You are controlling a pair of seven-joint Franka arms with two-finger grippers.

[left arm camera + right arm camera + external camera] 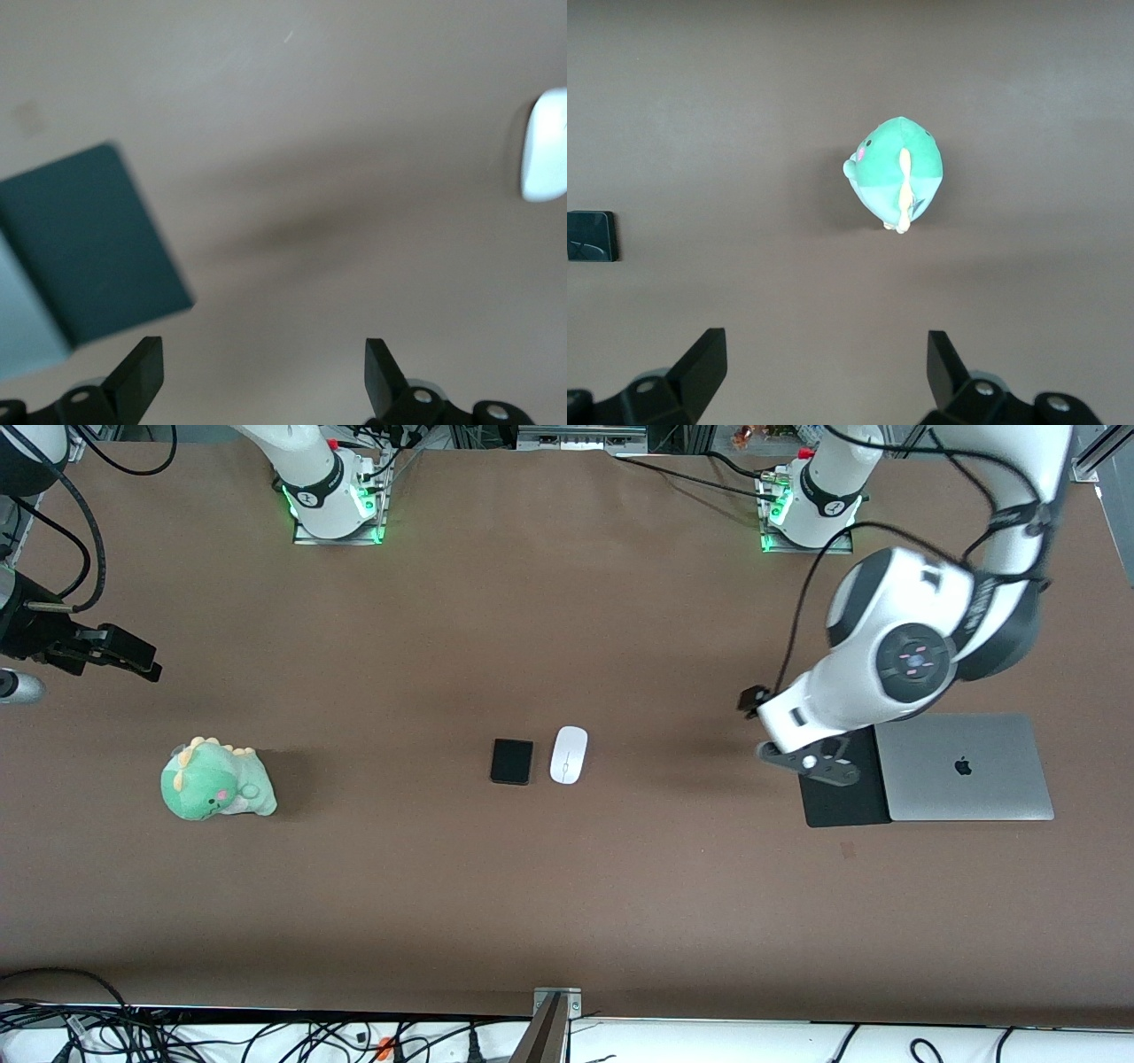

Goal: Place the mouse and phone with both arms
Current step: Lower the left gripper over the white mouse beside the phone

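My left gripper hangs in the air over the edge of the black mouse pad, at the left arm's end of the table, its fingers spread wide with nothing between them. The wrist view of that arm looks down past them at a corner of the pad and, well apart from it, a sliver of the white mouse. A closed silver laptop lies on the table touching the pad, on the side away from the table's middle.

My right gripper waits in the air at the right arm's end of the table, over bare brown tabletop, its fingers likewise held apart and holding nothing. Its wrist view shows the green dinosaur plush and the phone at the frame's edge.

The plush sits nearer the front camera than that gripper. In the middle of the table the black phone and the mouse lie flat, just beside each other, the mouse toward the left arm's end.
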